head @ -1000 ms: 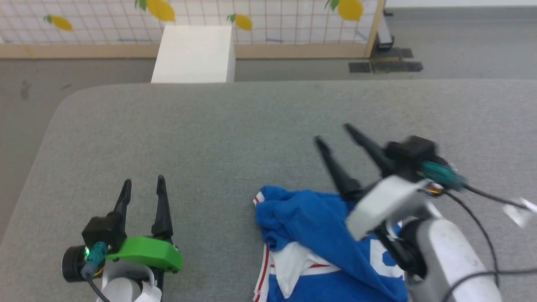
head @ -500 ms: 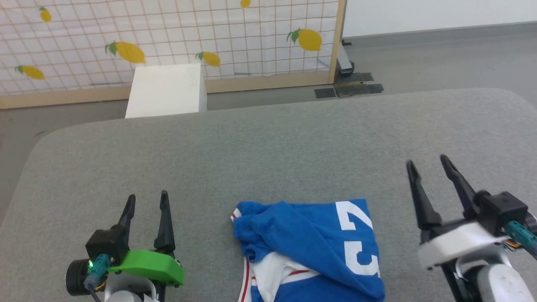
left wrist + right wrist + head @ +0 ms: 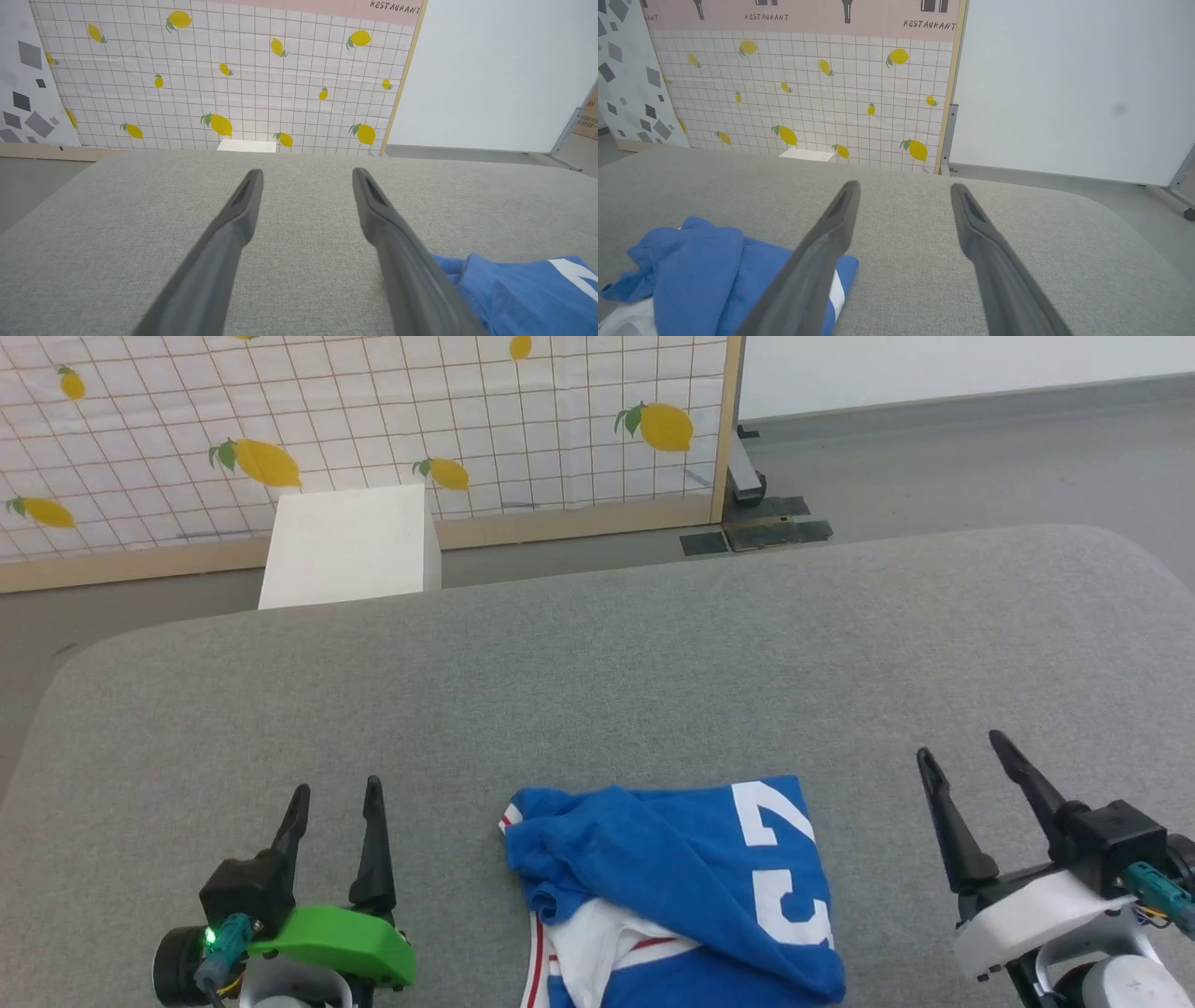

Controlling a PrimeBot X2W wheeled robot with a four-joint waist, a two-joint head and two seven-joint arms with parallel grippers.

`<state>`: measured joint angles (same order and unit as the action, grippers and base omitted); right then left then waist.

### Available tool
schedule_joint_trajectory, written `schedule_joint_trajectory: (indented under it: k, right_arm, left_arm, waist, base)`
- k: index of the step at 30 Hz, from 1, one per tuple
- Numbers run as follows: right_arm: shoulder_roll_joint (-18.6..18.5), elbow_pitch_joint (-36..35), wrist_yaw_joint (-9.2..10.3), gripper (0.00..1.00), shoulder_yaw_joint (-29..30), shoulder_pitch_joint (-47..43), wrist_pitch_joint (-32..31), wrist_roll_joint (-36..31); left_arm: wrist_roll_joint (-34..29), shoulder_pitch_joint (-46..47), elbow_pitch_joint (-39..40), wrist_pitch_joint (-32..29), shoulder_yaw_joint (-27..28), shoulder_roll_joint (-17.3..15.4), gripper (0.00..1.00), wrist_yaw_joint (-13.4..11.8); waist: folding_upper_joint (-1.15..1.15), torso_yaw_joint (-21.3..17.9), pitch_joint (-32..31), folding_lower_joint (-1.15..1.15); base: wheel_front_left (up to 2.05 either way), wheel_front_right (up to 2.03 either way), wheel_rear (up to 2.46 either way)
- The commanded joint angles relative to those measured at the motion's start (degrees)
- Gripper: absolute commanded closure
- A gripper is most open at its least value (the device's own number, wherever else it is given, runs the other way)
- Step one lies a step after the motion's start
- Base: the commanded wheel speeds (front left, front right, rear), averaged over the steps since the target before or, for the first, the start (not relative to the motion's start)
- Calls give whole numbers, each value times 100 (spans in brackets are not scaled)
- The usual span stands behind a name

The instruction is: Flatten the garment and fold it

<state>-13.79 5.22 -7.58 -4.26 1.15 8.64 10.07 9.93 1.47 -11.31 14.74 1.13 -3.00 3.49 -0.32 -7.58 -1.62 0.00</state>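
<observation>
Garment, crumpled blue jersey on grey felt

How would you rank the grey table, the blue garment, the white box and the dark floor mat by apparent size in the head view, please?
1. Grey table: largest by far.
2. Blue garment, cut off at the bottom edge.
3. White box; farther away, so true size is unsure.
4. Dark floor mat: smallest.
</observation>
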Motion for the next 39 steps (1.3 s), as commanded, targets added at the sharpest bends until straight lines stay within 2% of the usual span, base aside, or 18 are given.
schedule_joint_trajectory:
  k: [1, 18, 20, 21, 25, 27, 32, 35, 39]
  right_arm:
    - [-8, 28, 9, 0, -31, 4, 62, 42]
    - [110, 219, 9, 0, 37, -11, 82, 147]
    - [256, 288, 9, 0, -1, -5, -154, 724]
    - [582, 330, 9, 0, 134, 69, -1007, 2523]
    - [789, 506, 9, 0, 735, 169, -2643, 4615]
    - [861, 787, 9, 0, 1099, 237, -3444, 5288]
    - [987, 1955, 9, 0, 1876, 659, -4932, 5983]
    - [1013, 2645, 9, 0, 2114, 1022, -5464, 5938]
    - [1032, 3321, 9, 0, 2197, 1445, -5900, 5525]
  left_arm:
    - [38, -51, 7, 26, -4, 13, 0, -4]
    - [19, -9, -29, 26, 7, 13, 0, 1]
    - [22, -3, -26, 26, 23, 13, 0, -1]
    - [4, 7, -28, 26, 29, 13, 0, 2]
    - [-40, 14, -42, 26, 36, 13, 0, 32]
    - [-67, 24, -47, 26, 48, 13, 0, 45]
    - [-97, 34, -50, 26, 66, 13, 0, 77]
    - [-120, 14, -55, 26, 37, 13, 0, 93]
    - [-154, 17, -50, 26, 22, 13, 0, 101]
  waist:
    - [32, -1, 22, 0]
    - [32, 40, 67, 0]
    - [32, 38, 73, 0]
    - [32, 41, 82, 0]
    - [32, 78, 74, 0]
    - [32, 113, 70, 0]
    - [32, 221, 81, 0]
    - [32, 285, 97, 0]
    - [32, 404, 127, 0]
  base:
    - [0, 0, 0]
    - [0, 0, 0]
    - [0, 0, 0]
    - [0, 0, 0]
    - [0, 0, 0]
    - [0, 0, 0]
    - [0, 0, 0]
    - [0, 0, 0]
    - [0, 0, 0]
